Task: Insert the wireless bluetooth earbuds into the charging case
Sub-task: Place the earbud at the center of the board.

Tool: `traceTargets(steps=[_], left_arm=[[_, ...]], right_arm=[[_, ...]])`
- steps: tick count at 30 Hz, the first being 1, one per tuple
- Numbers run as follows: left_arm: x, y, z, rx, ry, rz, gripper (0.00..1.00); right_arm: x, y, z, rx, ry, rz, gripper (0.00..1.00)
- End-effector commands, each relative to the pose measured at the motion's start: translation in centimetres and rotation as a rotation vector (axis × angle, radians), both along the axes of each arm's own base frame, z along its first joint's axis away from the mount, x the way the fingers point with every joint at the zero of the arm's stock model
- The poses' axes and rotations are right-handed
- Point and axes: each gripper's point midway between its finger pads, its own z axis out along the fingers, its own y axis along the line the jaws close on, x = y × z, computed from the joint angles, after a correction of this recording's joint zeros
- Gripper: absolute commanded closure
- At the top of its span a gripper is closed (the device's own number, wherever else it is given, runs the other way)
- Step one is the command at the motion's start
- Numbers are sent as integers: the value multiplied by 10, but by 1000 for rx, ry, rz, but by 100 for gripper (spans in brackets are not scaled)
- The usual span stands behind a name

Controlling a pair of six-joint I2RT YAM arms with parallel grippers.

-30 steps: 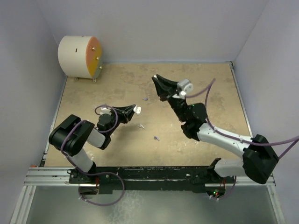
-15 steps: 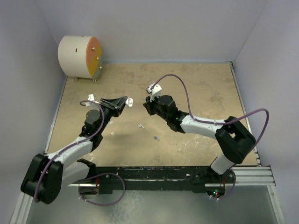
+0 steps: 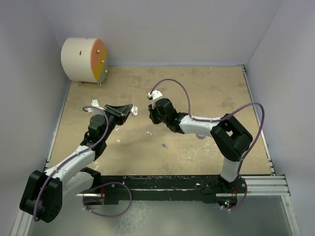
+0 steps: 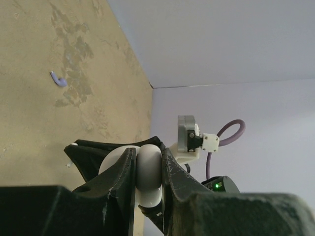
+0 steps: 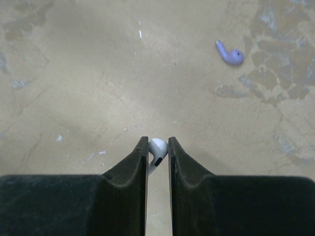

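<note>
My left gripper (image 4: 147, 153) is shut on a round white charging case (image 4: 147, 179), held off the table; in the top view the case (image 3: 133, 111) shows at the tip of the left gripper (image 3: 129, 109). My right gripper (image 5: 157, 145) is shut on a white earbud (image 5: 158, 147), pinched at its tips above the tan table. In the top view the right gripper (image 3: 152, 116) hangs just right of the case. A lilac earbud (image 5: 229, 53) lies loose on the table, as does another lilac earbud (image 4: 58, 79). A white earbud (image 3: 148, 132) and a lilac earbud (image 3: 165, 145) lie between the arms.
A white drum with an orange face (image 3: 83, 60) stands at the back left corner. A small lilac object (image 3: 201, 136) peeks from under the right arm. Pale walls (image 3: 172, 29) close the table at the back and sides.
The right gripper has swung left and down, close to the left gripper. The left arm has stretched out, carrying the case a little left and back.
</note>
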Motion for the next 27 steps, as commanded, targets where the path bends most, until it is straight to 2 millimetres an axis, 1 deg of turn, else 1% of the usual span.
traceTargets(steps=[1, 4, 12, 27], left_arm=[[2, 2, 8, 1, -35, 6, 100], [3, 2, 6, 3, -32, 7, 100], [4, 1, 0, -6, -21, 5, 100], [4, 1, -6, -12, -10, 6, 100]], right_arm=[[-1, 3, 0, 3, 33, -11, 100], [-3, -1, -11, -22, 53, -15, 100], [-5, -12, -32, -70, 100, -30, 91], [-9, -25, -54, -126, 146, -49, 83]])
